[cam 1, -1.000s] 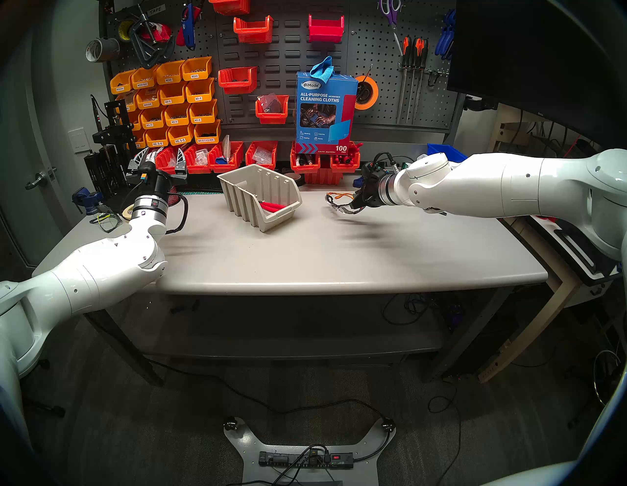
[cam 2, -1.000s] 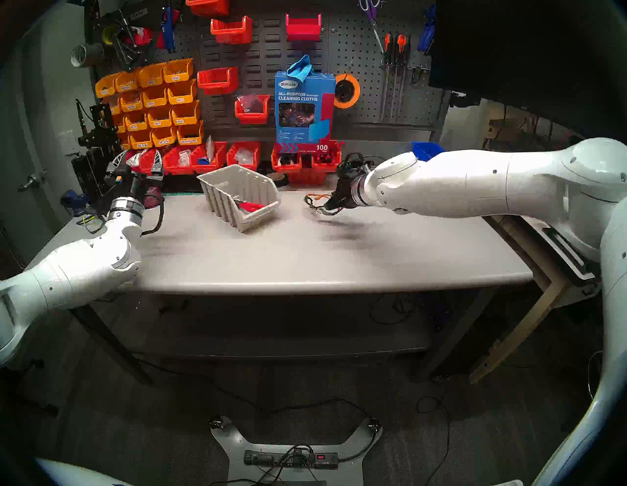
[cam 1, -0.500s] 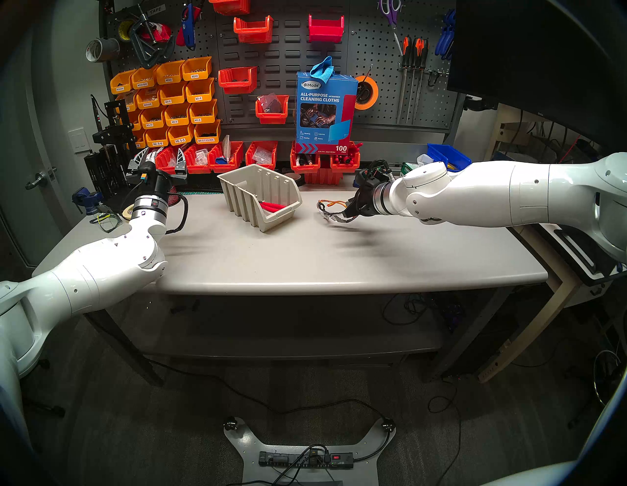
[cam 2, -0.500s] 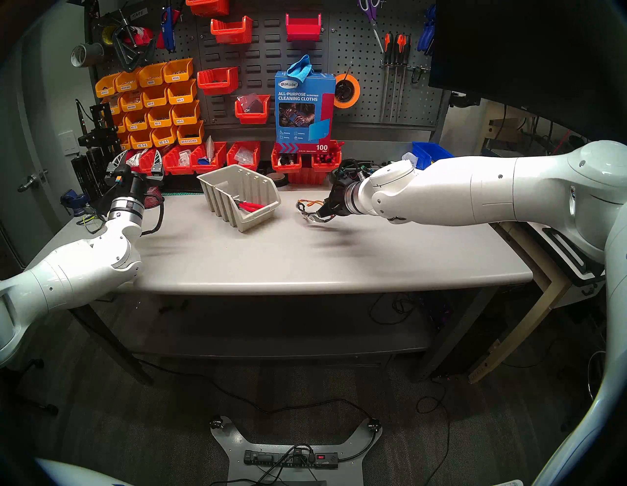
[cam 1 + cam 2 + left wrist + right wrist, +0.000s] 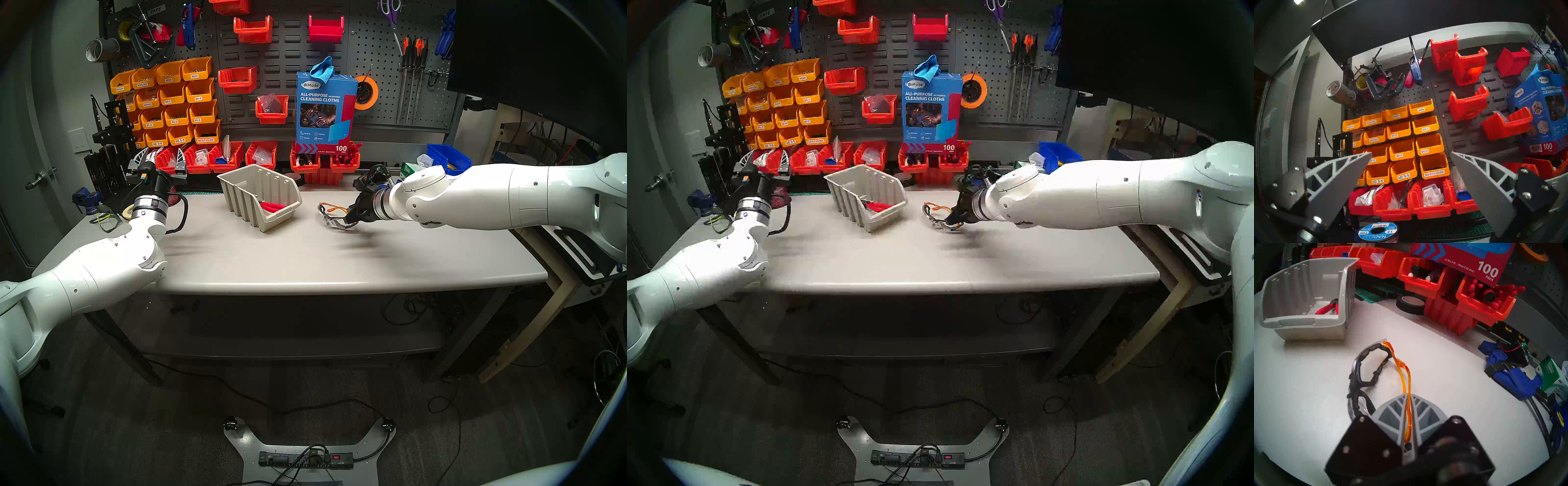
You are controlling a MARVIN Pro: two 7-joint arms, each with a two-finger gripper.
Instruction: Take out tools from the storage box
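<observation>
Trainee: Glasses first, then. How would you expect the safety glasses (image 5: 1362, 378) to handle?

Operator: Light, springy plastic, I'd judge. The clear lens looks slick and could scratch, and the orange arms flex. The right claw (image 5: 1407, 396) has its fingers pressed nearly together on one orange arm, which runs straight up the gap between them. That is a thin hold on a bendy part, so the frame may swing or twist about the pinch.

Trainee: Where are they just now?

Operator: Out of the storage box (image 5: 261, 200) and well to its right, low over the surface (image 5: 339, 258). From the head view the lens end looks at or very near the surface, but I cannot tell whether it touches.

Trainee: And the pliers (image 5: 1327, 308)?

Operator: Lying inside the storage box near its low front lip, red handles showing. I'd reckon them heavier and stiff, with rubbery handles that should grip well. Take them across both handles, near the middle, not by the dark metal jaws.

Trainee: What is the left claw (image 5: 1411, 153) doing?

Operator: Spread wide, nothing between its fingers, nothing touching them. It is raised at the left end of the surface, pointing toward the orange bins (image 5: 1400, 134) on the wall, well apart from the storage box.

Trainee: So one tool out, one to go?

Operator: That is my reading.
</observation>
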